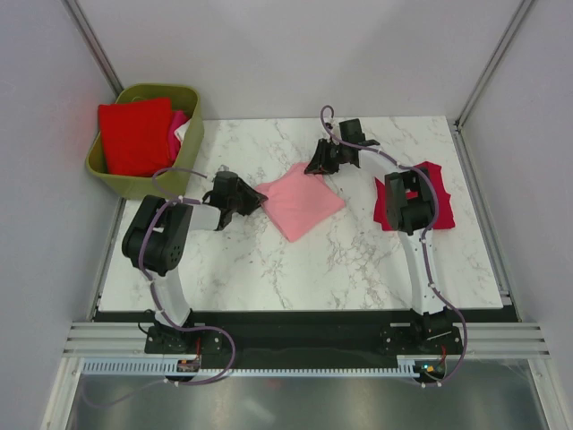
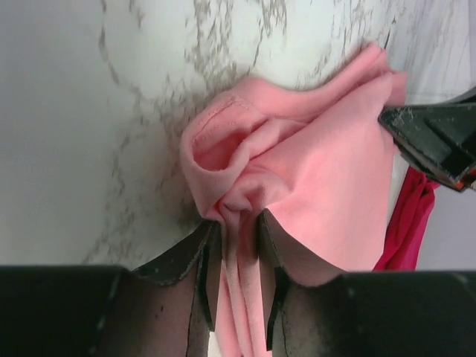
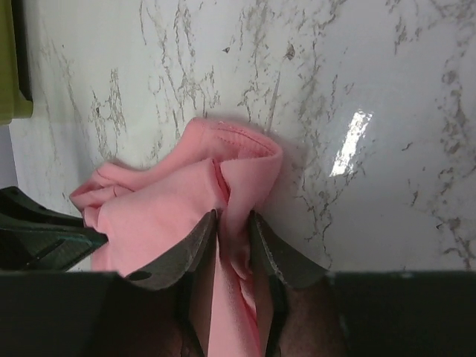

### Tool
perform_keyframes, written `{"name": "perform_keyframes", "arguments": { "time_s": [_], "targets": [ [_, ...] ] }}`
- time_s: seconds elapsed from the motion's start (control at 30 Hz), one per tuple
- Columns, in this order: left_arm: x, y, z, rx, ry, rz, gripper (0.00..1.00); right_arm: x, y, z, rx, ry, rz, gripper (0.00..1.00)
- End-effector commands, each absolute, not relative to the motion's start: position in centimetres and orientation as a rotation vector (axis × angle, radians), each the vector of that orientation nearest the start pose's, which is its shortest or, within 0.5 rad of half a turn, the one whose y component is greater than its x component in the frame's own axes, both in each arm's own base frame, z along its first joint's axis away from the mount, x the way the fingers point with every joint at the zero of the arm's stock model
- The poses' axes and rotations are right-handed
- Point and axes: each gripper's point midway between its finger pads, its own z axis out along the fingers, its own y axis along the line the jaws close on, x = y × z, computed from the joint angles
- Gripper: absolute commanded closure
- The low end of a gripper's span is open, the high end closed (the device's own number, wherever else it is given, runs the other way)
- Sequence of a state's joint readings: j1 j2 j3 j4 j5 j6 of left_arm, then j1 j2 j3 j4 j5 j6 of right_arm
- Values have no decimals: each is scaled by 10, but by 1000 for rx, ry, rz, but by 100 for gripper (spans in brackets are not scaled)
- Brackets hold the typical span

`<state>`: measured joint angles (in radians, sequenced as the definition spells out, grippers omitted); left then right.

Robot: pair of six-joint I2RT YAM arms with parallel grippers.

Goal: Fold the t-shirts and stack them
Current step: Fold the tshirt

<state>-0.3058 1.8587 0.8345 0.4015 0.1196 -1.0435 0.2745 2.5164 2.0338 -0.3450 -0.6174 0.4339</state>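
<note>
A folded light pink t-shirt (image 1: 302,202) lies as a diamond at the middle of the marble table. My left gripper (image 1: 248,202) is part open around its left corner; in the left wrist view the cloth (image 2: 320,178) bunches up between the fingers of that gripper (image 2: 234,223). My right gripper (image 1: 320,166) is closing on the far corner, where a hemmed fold of the shirt (image 3: 163,208) lies in the gripper (image 3: 232,219). A dark crimson t-shirt (image 1: 439,210) lies folded at the right, partly under the right arm.
An olive-green basket (image 1: 192,134) stands at the far left corner of the table, holding a bright red shirt (image 1: 134,134) with hot pink cloth (image 1: 176,124) beside it. Grey walls stand on three sides. The marble table (image 1: 295,269) runs to a dark front edge.
</note>
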Motion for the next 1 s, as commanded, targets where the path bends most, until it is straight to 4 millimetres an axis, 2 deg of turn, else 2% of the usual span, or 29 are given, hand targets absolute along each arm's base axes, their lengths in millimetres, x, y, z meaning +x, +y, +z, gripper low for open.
{"name": "perform_keyframes", "arguments": {
  "time_s": [0.0, 0.03, 0.07, 0.1, 0.13, 0.17, 0.2, 0.23, 0.27, 0.3, 0.33, 0.37, 0.47, 0.6, 0.73, 0.8, 0.97],
  "targets": [
    [451, -192, 38, -665, 2197, -831, 68, 520, 265, 15, -114, 2522, 1024, 69],
    [455, -194, 40, -643, 2199, -833, 68, 519, 262, 32, -109, 2494, 1003, 69],
    [459, -195, 34, -627, 2217, -826, 68, 506, 255, 18, -70, 2537, 965, 69],
    [470, -197, 43, -591, 2200, -831, 68, 506, 253, 24, -65, 2507, 958, 69],
    [473, -200, 45, -569, 2206, -836, 68, 505, 249, 45, -58, 2465, 951, 69],
    [476, -201, 41, -553, 2220, -835, 68, 490, 244, 32, -21, 2493, 938, 68],
    [484, -203, 49, -518, 2210, -834, 66, 484, 241, 35, -9, 2482, 935, 61],
    [483, -203, 46, -512, 2230, -822, 64, 482, 239, 52, -2, 2441, 925, 51],
    [485, -204, 49, -495, 2227, -826, 56, 472, 233, 42, 33, 2463, 902, 39],
    [484, -205, 52, -461, 2224, -827, 52, 475, 228, 45, 47, 2449, 870, 28],
    [484, -204, 55, -447, 2211, -828, 47, 476, 226, 49, 53, 2442, 868, 27],
    [483, -204, 56, -432, 2207, -825, 38, 478, 221, 49, 78, 2441, 871, 26],
    [480, -201, 59, -389, 2218, -803, 31, 480, 210, 43, 140, 2450, 842, 25],
    [483, -194, 59, -367, 2249, -738, 30, 475, 204, 37, 169, 2468, 797, 26],
    [483, -188, 58, -362, 2261, -713, 29, 480, 201, 32, 187, 2470, 766, 25],
    [483, -188, 57, -359, 2272, -710, 29, 481, 201, 20, 198, 2495, 769, 26],
    [483, -187, 48, -363, 2299, -704, 30, 483, 212, 11, 198, 2512, 808, 31]
  ]
}}
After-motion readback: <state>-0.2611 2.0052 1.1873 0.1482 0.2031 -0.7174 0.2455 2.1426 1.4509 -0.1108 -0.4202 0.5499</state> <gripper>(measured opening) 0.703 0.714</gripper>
